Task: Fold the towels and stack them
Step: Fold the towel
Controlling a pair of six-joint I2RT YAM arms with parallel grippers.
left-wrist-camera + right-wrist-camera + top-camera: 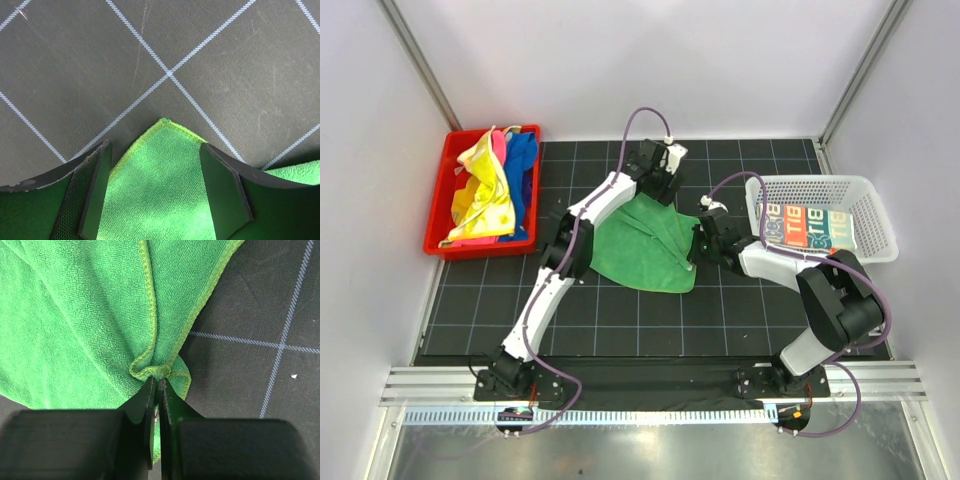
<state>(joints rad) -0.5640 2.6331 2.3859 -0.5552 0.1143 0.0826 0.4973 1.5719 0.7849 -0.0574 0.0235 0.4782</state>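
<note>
Green towel is spread on the black mat, lying between the two grippers.

Right gripper: pressed together, pinching a bunched bit of hem. Two stitched edges meet right at its tips, so it has doubled layers. Cloth fans out ahead of it and to its left. Reads as the anchor end for a fold.

Left gripper: spread wide, holding nothing. One towel corner pokes forward between its fingers, with cloth under both of them. My read is that it's lined up to close on that corner, so each arm has an end to work with.

Edges and room:
- Ahead of the left gripper there is only bare mat and grid lines, so plenty of travel that way.
- Right of the right gripper's tips is also bare mat.
- The red bin, with the loose yellow, pink and blue towels, sits well off the left gripper's outer side, so it's not in the way.
- The white basket, with a printed towel lying in it, is near the right gripper's outer side. That's likely the tighter side for any swing.
</note>
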